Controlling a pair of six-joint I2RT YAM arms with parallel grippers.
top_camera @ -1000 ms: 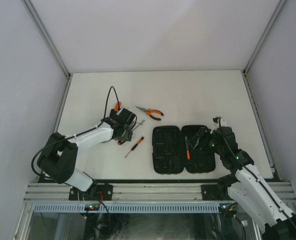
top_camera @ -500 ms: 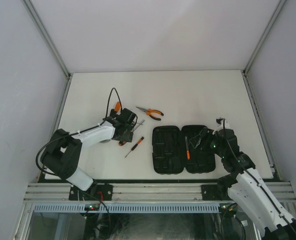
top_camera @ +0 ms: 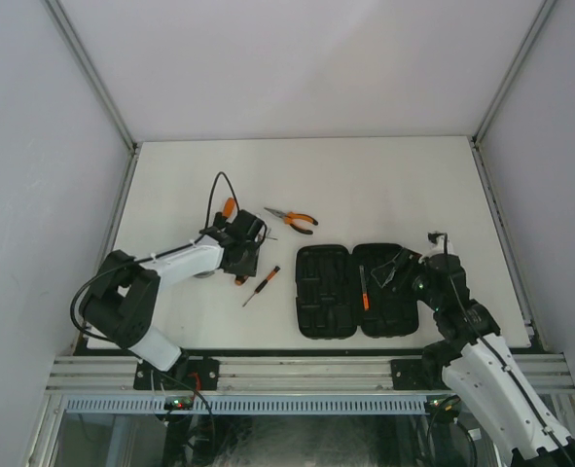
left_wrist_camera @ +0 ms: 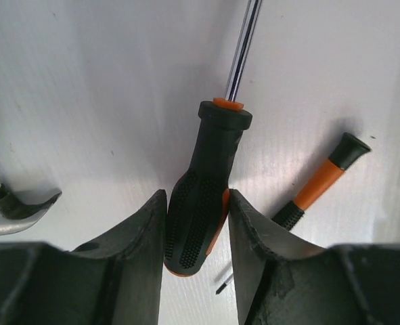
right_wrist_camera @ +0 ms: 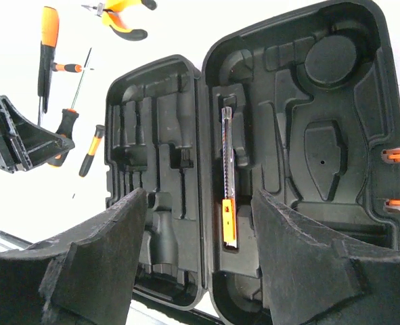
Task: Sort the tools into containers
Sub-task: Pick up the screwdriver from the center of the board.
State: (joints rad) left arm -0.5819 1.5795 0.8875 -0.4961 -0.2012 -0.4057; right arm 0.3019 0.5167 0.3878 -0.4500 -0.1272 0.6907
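Looking left of the open black case: the left tool is pinched onto the fat handle of the thick screwdriver, flat on the tabletop, hammer one side, thin screwdriver the other. Pliers sit beyond the case's far-left corner. Over the case, the right tool hangs spread wide, holding nothing.

White tabletop, pale grey enclosure walls, aluminium rails along the near edge
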